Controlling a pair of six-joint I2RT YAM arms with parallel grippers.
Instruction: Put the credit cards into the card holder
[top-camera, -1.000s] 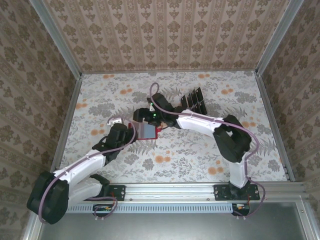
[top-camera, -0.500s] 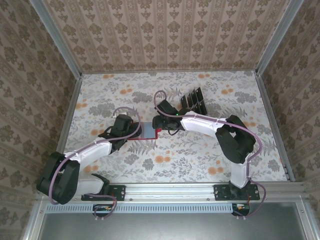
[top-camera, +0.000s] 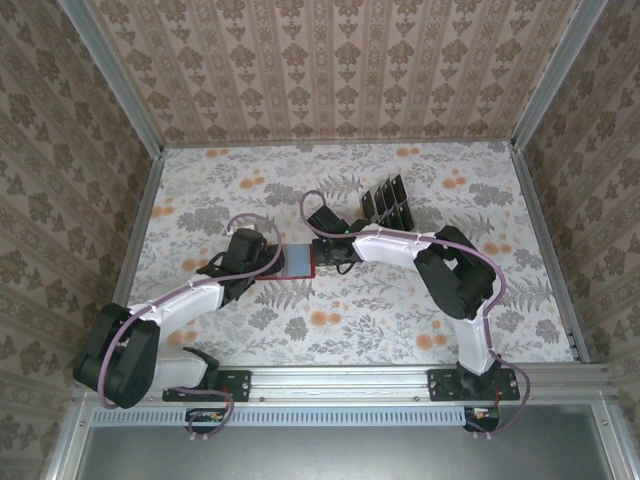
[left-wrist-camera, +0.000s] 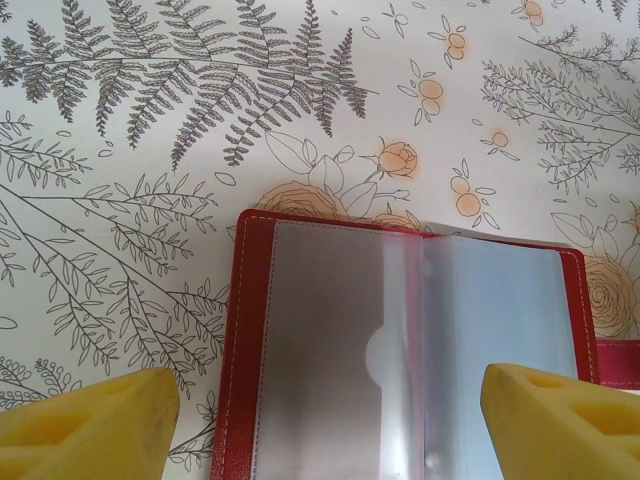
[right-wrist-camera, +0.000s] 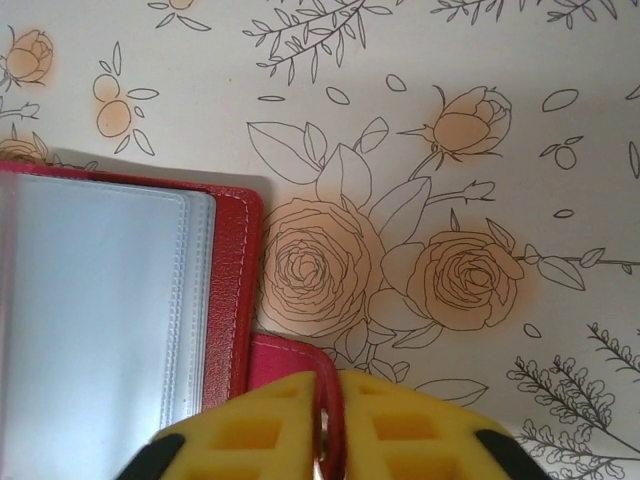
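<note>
The card holder (top-camera: 297, 262) is a red wallet lying open and flat on the floral table, its pale pockets facing up. In the left wrist view the card holder (left-wrist-camera: 330, 300) lies between the spread yellow fingertips of my left gripper (left-wrist-camera: 325, 430), which is open and hangs over the wallet's left half (top-camera: 270, 262). My right gripper (right-wrist-camera: 335, 425) is shut on the red clasp tab (right-wrist-camera: 290, 362) at the wallet's right edge (top-camera: 322, 258). Several dark credit cards (top-camera: 385, 200) stand in a slotted rack behind the right arm.
A metal frame and patterned walls close in the table (top-camera: 400, 300) on three sides. The card rack stands at the back middle, just beyond the right forearm (top-camera: 395, 243). Both arms reach inward and meet over the wallet.
My right gripper slid from over the wallet to its right edge and closed on the clasp tab. The left arm shifted slightly at the wallet's left side, then stayed still, open.
</note>
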